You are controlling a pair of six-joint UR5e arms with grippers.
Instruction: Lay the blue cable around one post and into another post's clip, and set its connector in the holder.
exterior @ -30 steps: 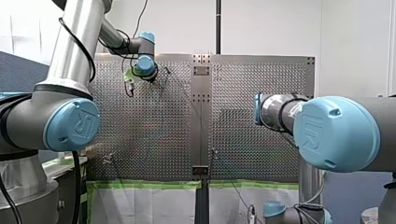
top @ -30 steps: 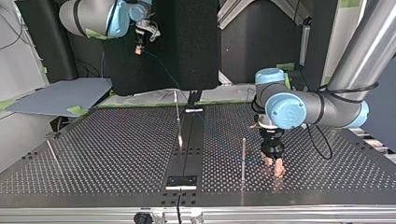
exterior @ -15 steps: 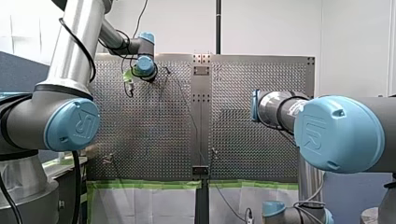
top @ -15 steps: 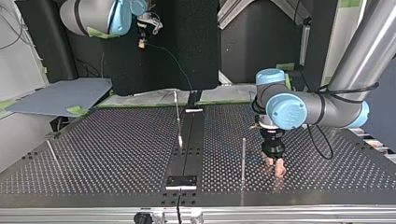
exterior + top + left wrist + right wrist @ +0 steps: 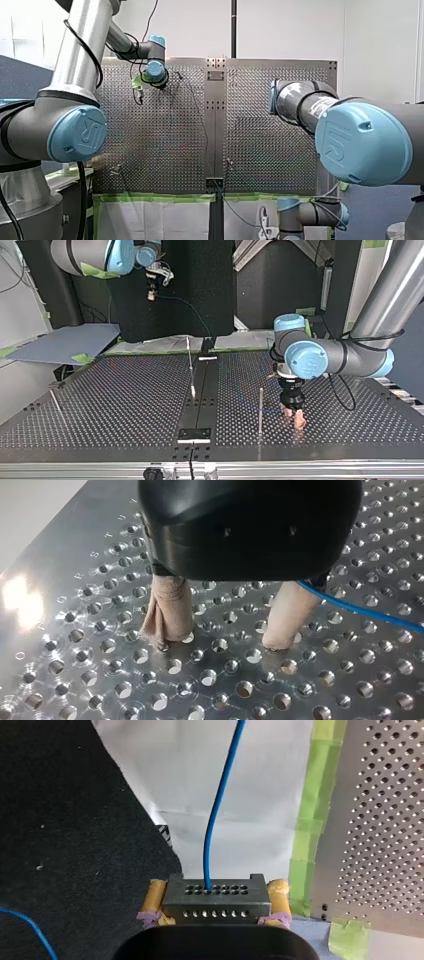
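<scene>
Connector (image 5: pixel 217 902) first, in the right wrist view: a black block with rows of holes, pinched end to end between the right gripper's (image 5: pixel 217 891) yellow pads (image 5: pixel 156 895). Its long axis lies crosswise to the fingers. The cable (image 5: pixel 215 820) leaves its holed face pointing straight ahead, over a white sheet (image 5: pixel 165 765). Black cloth (image 5: pixel 60 820) lies to one side, green tape (image 5: pixel 306 845) and the upright panel (image 5: pixel 380 820) to the other, so the connector hangs off the panel, not over it.

In the left wrist view, the left gripper (image 5: pixel 224 637) stands wide with nothing between its beige fingers (image 5: pixel 170 605). Both tips rest on the perforated plate. The cable passes in front of one finger and runs off along the surface.

In the top view, the left gripper stands just beside a post (image 5: pixel 260 410) on the view's right half, with a faint blue line between them. A second post (image 5: pixel 190 367) stands near the dark middle strip (image 5: pixel 202 400), and a third post (image 5: pixel 54 402) is well apart at the left. The right gripper is high at the upper left, before the black cloth, and the cable sags from it toward the panel's far edge.

In the front view, the arms block much — the right cap (image 5: pixel 362 142) covers the panel's right edge and the left cap (image 5: pixel 77 132) its left.
</scene>
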